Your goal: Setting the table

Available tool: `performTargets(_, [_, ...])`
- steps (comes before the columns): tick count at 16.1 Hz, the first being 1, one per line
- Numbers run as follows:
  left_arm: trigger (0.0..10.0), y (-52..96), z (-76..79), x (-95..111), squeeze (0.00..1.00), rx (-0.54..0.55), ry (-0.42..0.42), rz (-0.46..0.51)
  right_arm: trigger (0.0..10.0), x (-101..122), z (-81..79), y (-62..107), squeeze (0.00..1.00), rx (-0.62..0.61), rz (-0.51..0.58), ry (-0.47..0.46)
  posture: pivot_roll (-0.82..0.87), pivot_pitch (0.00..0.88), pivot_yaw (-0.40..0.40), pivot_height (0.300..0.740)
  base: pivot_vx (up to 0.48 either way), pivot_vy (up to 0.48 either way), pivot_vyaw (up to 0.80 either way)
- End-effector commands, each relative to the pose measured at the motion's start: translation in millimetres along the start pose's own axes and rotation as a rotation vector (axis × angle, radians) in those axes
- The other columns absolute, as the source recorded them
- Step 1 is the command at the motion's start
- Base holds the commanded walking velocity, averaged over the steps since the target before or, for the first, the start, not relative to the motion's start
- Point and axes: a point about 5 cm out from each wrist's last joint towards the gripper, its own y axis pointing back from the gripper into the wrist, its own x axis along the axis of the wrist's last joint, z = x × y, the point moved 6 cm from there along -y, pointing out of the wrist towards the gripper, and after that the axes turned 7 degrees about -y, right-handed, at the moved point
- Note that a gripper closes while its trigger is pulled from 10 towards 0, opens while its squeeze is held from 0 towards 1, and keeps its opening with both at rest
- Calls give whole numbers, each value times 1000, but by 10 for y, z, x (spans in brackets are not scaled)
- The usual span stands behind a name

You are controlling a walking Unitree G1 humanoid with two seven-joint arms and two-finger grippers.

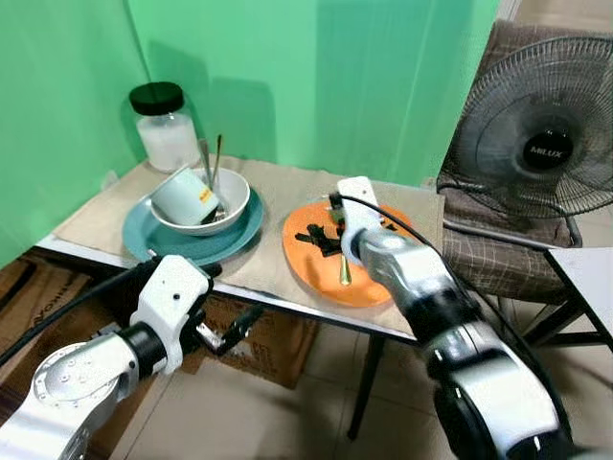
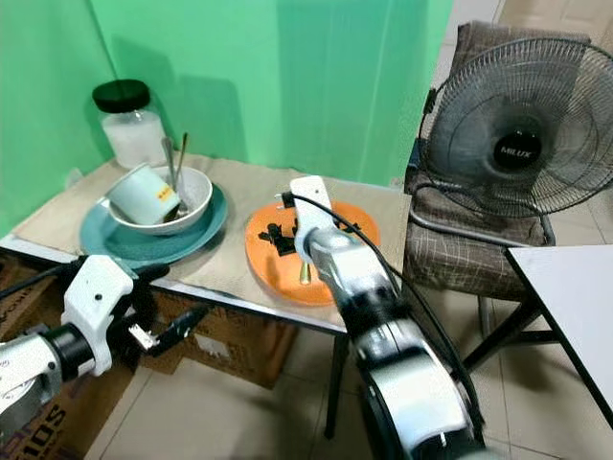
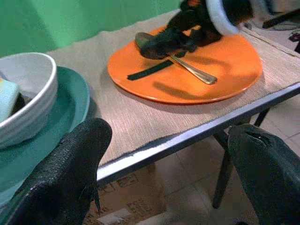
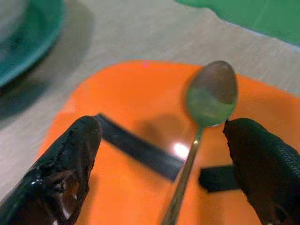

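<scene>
Right now the right gripper (image 4: 161, 159) hangs low over the orange plate (image 1: 369, 283), which sits on the beige cloth (image 1: 278, 206) toward the front edge of the desk (image 3: 187, 140), nearer its fan-side end. Its jaws stand wide apart with nothing held between them. A spoon (image 4: 206, 117) lies on the plate between the two fingers, touching neither, bowl pointing toward the green backdrop (image 1: 316, 77) and handle running back toward the front edge. Dark strips (image 4: 136, 147) lie flat on the orange surface, one passing under the spoon's handle.

At the other end of the desk a teal plate (image 1: 144, 240) carries a white bowl (image 1: 235, 196). A pale mug with a yellow mark (image 1: 187, 196) lies tipped on its side in the bowl, and two utensil handles (image 1: 213, 158) stick up out of the bowl behind it. A glass jar with a black lid (image 1: 165, 125) stands by the back corner, just behind the teal plate.

The left gripper (image 3: 168, 173) hovers off the desk, above and in front of its front edge, on the teal plate's side. Its jaws are spread wide and empty, aimed across the cloth toward the orange plate.

Beyond the desk's far side a black fan (image 1: 536, 134) stands before a chair with a checked cushion (image 1: 488, 259). Cardboard boxes (image 1: 259, 335) sit on the floor under the desk.
</scene>
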Motion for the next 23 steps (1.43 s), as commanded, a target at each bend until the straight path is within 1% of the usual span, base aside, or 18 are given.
performTargets(1, [10000, 42, -9, 29, 0, -5, -15, 5, 10000, 18, 23, -30, 0, -34, -2, 9, 16, 0, 17, 740, 0, 0, 0])
performTargets(3, [10000, 52, 18, 13, 0, -16, -15, -2, 10000, -75, -19, -57, 0, -39, -60, 15, 18, 0, 16, 740, 0, 0, 0])
performTargets(4, [10000, 57, 29, 16, 0, -21, -14, -2, 9490, -134, -13, -67, 0, -56, -98, 7, 20, 0, 14, 740, 0, 0, 0])
performTargets(5, [10000, 59, 33, 19, 0, -24, -14, -1, 7608, -159, -14, -71, 0, -61, -115, -9, 20, 0, 14, 740, 0, 0, 0])
performTargets(6, [10000, 62, 34, 20, 0, -25, -14, -1, 2863, -183, -4, -75, 0, -69, -130, -24, 20, 0, 12, 740, 0, 0, 0])
performTargets(7, [10000, 64, 34, 21, 0, -25, -13, -1, 2745, -203, 3, -81, 0, -70, -139, -44, 19, 0, 13, 740, 0, 0, 0])
performTargets(8, [10000, 56, 37, 18, 0, -26, -13, -2, 78, -249, 21, -81, 0, -67, -152, -89, 18, 0, 13, 740, 0, 0, 0])
performTargets(11, [10000, 49, 44, 22, 0, -29, -13, -1, 0, -340, 57, -83, 0, -74, -182, -123, 17, 0, 14, 740, 0, 0, 0])
performTargets(23, [10000, 46, 62, 6, 0, -48, -18, -12, 0, -413, 42, -99, 0, -76, -195, -131, 20, 0, 19, 740, 0, 0, 0])
